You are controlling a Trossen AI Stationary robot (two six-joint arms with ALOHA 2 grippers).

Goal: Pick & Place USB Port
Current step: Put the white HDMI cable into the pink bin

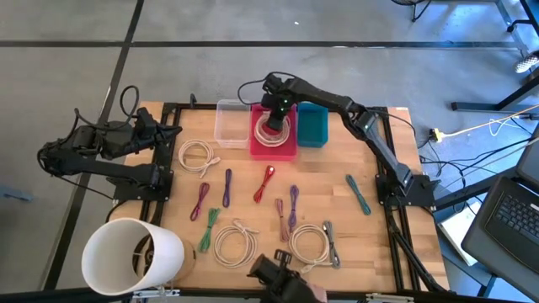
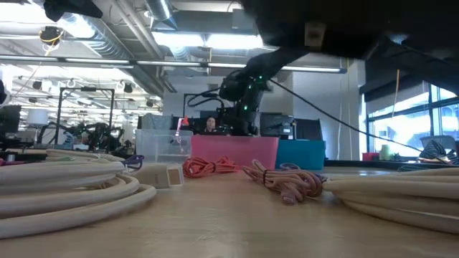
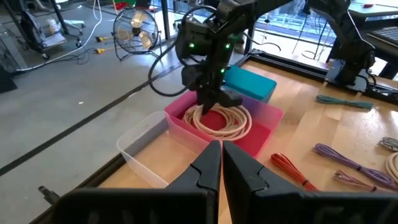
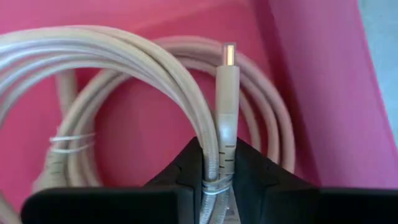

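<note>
USB cable: we see two coiled beige USB cables in the pink bin (image 1: 286,150) at the desk's (image 1: 320,181) far edge, one lying there, the other's plug end pinched between the right gripper's fingers.
right gripper: right gripper (image 1: 274,118) hangs over the pink bin, jaws closed on the cable just behind the connector (image 4: 227,81); another coil already rests on the bin floor.
left gripper: left gripper (image 3: 221,163) parked off the desk's left edge, fingers shut, holding nothing we can see.
progress: we judge the held cable is at the place step, in the bin but not yet released. Release and retreat are left for this one.
remaining: we count three more beige coils (image 1: 195,156) on the desk, one near the left edge and two along the near edge, plus small coloured cables: red (image 1: 266,181), purple (image 1: 227,187), green (image 1: 207,236), teal (image 1: 358,194). Whether those belong to the task we cannot tell.
bins: clear bin (image 1: 230,123) sits just left of the pink one, blue bin (image 1: 312,126) just right; both look empty from above.
surface: light wooden top in a black frame, arms mounted at left and right edges.
near corner: white bucket-like tub (image 1: 130,257) at the near left corner.
room: grey concrete floor, a laptop (image 1: 509,215) and loose cords off the right edge, a floor fan (image 3: 135,26) beyond the far edge, workshop benches behind.
</note>
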